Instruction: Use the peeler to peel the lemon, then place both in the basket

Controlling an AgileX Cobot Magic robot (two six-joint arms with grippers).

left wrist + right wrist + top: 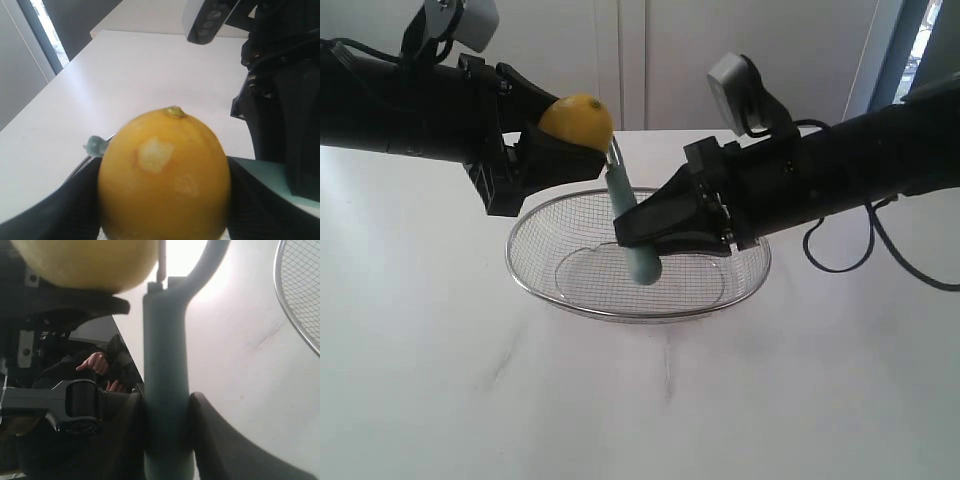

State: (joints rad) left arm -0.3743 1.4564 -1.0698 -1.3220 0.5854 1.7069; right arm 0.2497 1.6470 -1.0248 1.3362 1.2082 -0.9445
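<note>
Yellow lemon [577, 118] with pale patch aloft, teal peeler [643, 263] near-upright just beside it, mesh basket [578, 282] beneath

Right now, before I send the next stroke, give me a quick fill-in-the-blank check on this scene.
1. The left gripper is shut on the ____.
2. The right gripper grips the peeler by its ____, blade end up.
3. The wire-mesh basket below both arms is ____.

Missing words: lemon; handle; empty.
</note>
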